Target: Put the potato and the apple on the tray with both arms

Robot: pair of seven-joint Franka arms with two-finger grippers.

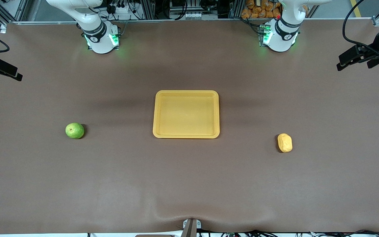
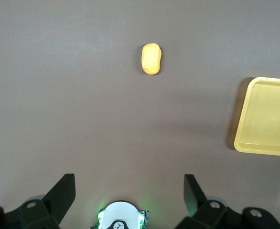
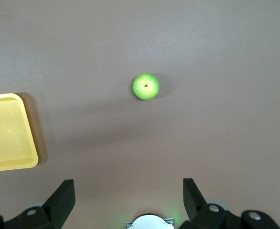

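The yellow tray [image 1: 186, 115] lies empty in the middle of the table. The green apple [image 1: 74, 130] sits on the table toward the right arm's end, well apart from the tray. The yellow-tan potato [image 1: 285, 143] lies toward the left arm's end, a little nearer the front camera than the tray. My left gripper [image 2: 128, 191] is open and empty, held high over its end of the table; its view shows the potato [image 2: 151, 59] and the tray [image 2: 269, 119]. My right gripper [image 3: 128, 193] is open and empty, high over its end; its view shows the apple [image 3: 145, 87] and the tray [image 3: 6, 133].
The brown table mat is wrinkled at the front edge near a small metal bracket [image 1: 191, 227]. The right arm's base [image 1: 102, 39] and the left arm's base [image 1: 280, 38] stand at the table's edge farthest from the front camera. Orange items [image 1: 258, 8] are piled off the table.
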